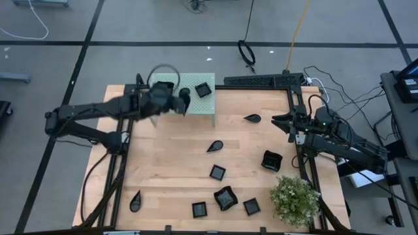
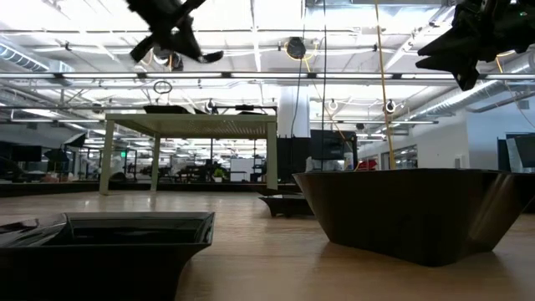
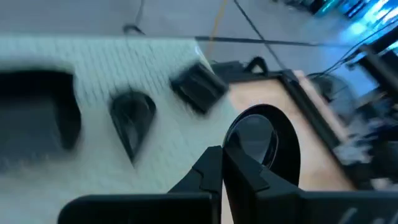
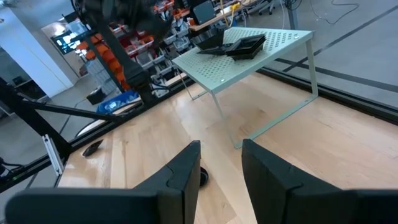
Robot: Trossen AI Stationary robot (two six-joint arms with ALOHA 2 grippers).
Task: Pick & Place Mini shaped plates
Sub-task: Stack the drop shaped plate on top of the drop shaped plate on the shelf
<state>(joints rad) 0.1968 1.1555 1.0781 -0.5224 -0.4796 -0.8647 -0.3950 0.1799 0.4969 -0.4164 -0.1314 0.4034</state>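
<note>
1. A wooden table (image 1: 176, 163) seen from above, with a pale green perforated platform (image 1: 202, 108) standing at its far edge.
2. The left gripper (image 1: 184, 102) hovers over the platform, its fingers pressed together on the rim of a teardrop plate (image 3: 258, 140) held in the air.
3. On the platform lie a square plate (image 1: 203, 90), another teardrop plate (image 3: 132, 118) and a larger dark dish (image 3: 37, 112), blurred in the wrist view.
4. The right gripper (image 1: 282, 121) waits above the table's right edge, fingers spread and empty, near a teardrop plate (image 1: 253, 119) on the wood.
5. More black plates are scattered on the table: a teardrop (image 1: 215, 146) near the middle, a square (image 1: 217, 172) below it, a larger wavy-rimmed dish (image 1: 271, 160) to the right.
6. Along the near edge sit a teardrop (image 1: 135, 201) at left, two squares (image 1: 199, 209) (image 1: 251, 207) and a wavy dish (image 1: 225, 197) between them.
7. A small green plant (image 1: 295, 199) stands at the near right corner.
</note>
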